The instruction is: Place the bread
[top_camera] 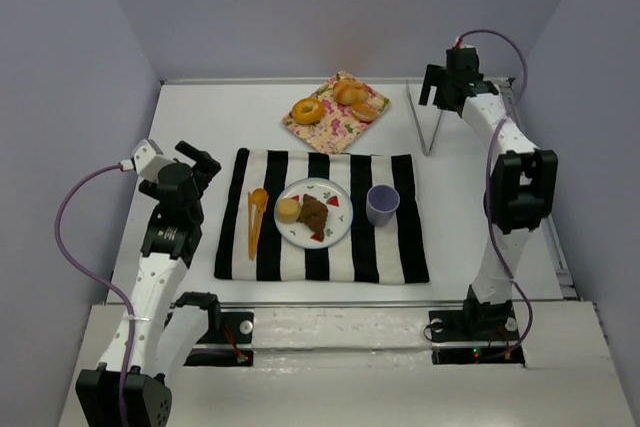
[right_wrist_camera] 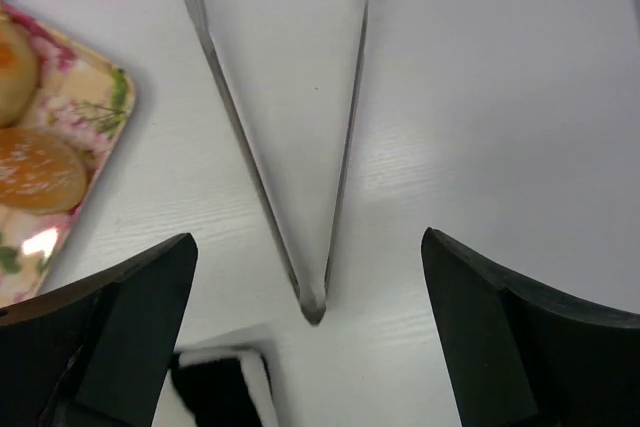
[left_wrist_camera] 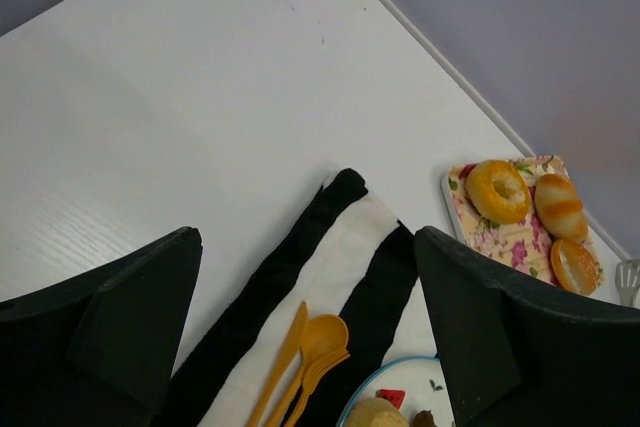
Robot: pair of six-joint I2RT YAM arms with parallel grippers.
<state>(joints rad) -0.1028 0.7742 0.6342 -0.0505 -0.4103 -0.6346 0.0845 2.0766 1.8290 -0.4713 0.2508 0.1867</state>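
A floral tray [top_camera: 330,132] at the back holds a ring-shaped bread [top_camera: 306,110] and two buns [top_camera: 350,94]. They also show in the left wrist view [left_wrist_camera: 497,190]. A white plate [top_camera: 312,188] on a striped cloth [top_camera: 380,247] carries a small bun [top_camera: 288,209], a brown piece [top_camera: 314,213] and red bits. My left gripper [top_camera: 200,162] is open and empty over the bare table left of the cloth. My right gripper [top_camera: 450,87] is open and empty above metal tongs [right_wrist_camera: 312,302] that lie on the table; the gripper also shows in its own wrist view [right_wrist_camera: 308,239].
Orange cutlery [top_camera: 257,217] lies left of the plate, and a purple cup [top_camera: 381,204] stands to its right. The tongs [top_camera: 428,122] lie right of the tray. Grey walls close in the table on three sides.
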